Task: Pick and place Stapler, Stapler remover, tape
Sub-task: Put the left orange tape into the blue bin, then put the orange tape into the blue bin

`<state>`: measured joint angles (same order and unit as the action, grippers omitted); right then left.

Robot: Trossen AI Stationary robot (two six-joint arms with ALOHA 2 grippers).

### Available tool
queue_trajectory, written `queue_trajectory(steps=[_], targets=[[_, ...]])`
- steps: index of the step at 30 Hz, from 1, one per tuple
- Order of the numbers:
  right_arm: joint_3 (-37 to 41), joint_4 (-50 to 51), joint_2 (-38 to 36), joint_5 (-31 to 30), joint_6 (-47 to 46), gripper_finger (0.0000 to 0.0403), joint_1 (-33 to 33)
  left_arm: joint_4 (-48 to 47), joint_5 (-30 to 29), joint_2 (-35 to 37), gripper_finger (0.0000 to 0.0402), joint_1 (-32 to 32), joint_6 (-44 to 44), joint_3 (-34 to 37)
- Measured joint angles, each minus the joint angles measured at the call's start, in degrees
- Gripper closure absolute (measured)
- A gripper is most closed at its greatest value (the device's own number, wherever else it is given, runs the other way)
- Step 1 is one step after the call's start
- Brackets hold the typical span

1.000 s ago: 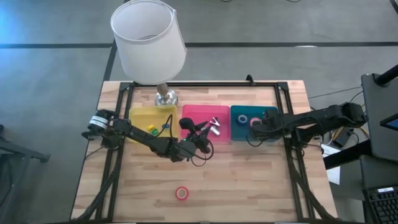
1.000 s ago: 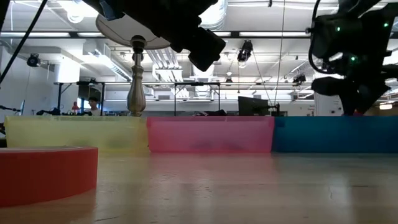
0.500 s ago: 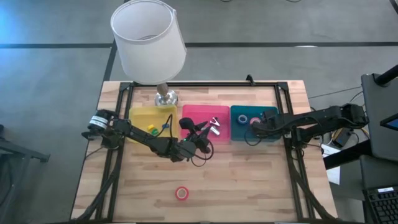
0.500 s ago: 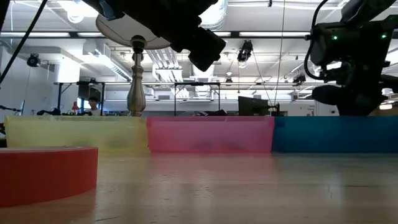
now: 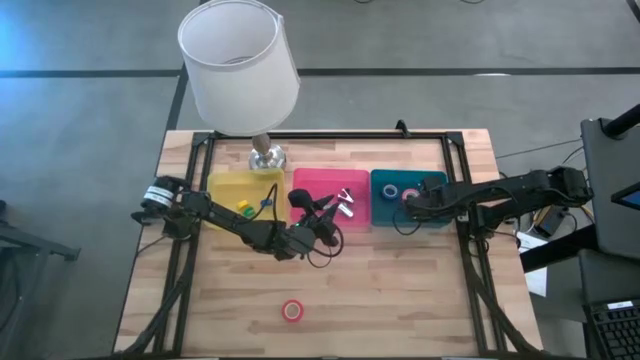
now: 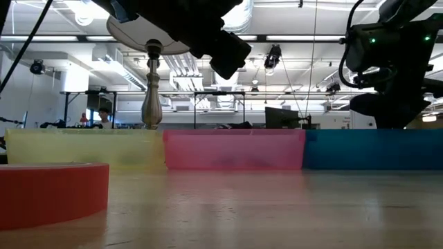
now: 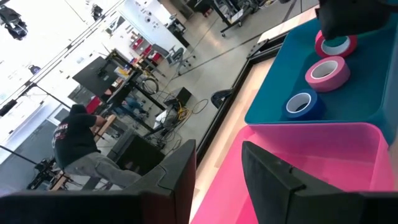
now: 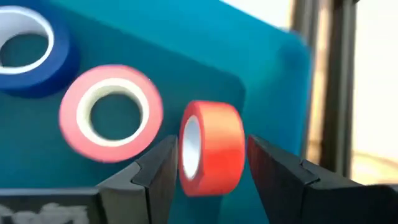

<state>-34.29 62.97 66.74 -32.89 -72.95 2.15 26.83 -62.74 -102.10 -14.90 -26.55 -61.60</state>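
Three trays sit in a row: yellow tray [image 5: 232,190], pink tray [image 5: 318,188], teal tray [image 5: 392,212]. The left gripper [image 7: 217,180] hangs over the pink tray's near rim, fingers parted, empty. Ahead of it lie a blue tape [image 7: 301,104] and a pink tape [image 7: 324,71]. The right gripper [image 8: 205,163] is over the teal tray, its fingers spread just clear of an upright red tape [image 8: 211,146]. A fourth roll, the loose tape [image 5: 291,311], lies well to the near side of both grippers; the low view cuts it off.

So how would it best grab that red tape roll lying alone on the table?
From straight above, I'd guess: the red tape roll lies flat with its hole up, nothing near it. One finger inside the core and one outside pinches the wall; or span its outer rim.
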Motion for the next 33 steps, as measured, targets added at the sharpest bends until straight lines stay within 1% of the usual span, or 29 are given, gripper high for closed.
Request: queue_trajectory(steps=[7, 10, 16, 19, 22, 26, 30, 31, 32, 33], targets=[[-0.04, 1.95, -0.01, -8.97, 0.16, 0.0216, 0.00, 0.00, -0.02, 0.00, 0.0268, 0.01, 0.00, 0.00], [-0.11, 1.94, 0.00, -8.92, 1.17, 0.0215, 0.00, 0.00, -0.02, 0.00, 0.0268, 0.02, 0.00, 0.00], [-3.62, 1.12, 0.00, -5.78, 4.11, 0.0221, -0.13, 0.00, -0.07, 0.00, 0.0268, 0.01, 0.00, 0.00], [-6.10, -1.65, 0.00, -5.68, 6.14, 0.0225, -0.67, -0.06, -0.11, 0.00, 0.0268, -0.13, -0.02, 0.00], [-7.88, -6.88, 0.00, -5.68, 11.15, 0.0230, -1.77, -1.64, -0.15, 0.00, 0.0268, -1.07, -0.11, 0.00], [-8.59, -16.57, -0.01, -5.60, 19.83, 0.0235, -3.74, -9.17, -0.09, 0.77, 0.0268, -3.60, 2.02, 0.02], [-8.59, -25.75, -0.02, -3.26, 28.71, 0.0236, -5.47, -18.94, 0.72, 2.79, 0.0268, -7.42, 9.13, 0.02], [-8.59, -27.65, -0.02, -2.76, 30.39, 0.0236, -5.76, -21.39, 2.09, 3.43, 0.0268, -8.34, 11.26, 0.02], [-8.60, -29.35, -0.02, -2.43, 31.77, 0.0236, -6.07, -23.81, 4.72, 4.25, 0.0268, -9.13, 13.63, 0.02], [-8.59, -30.70, -0.01, -2.17, 32.92, 0.0236, -6.31, -26.58, 8.62, 5.43, 0.0268, -9.75, 16.35, 0.02]])
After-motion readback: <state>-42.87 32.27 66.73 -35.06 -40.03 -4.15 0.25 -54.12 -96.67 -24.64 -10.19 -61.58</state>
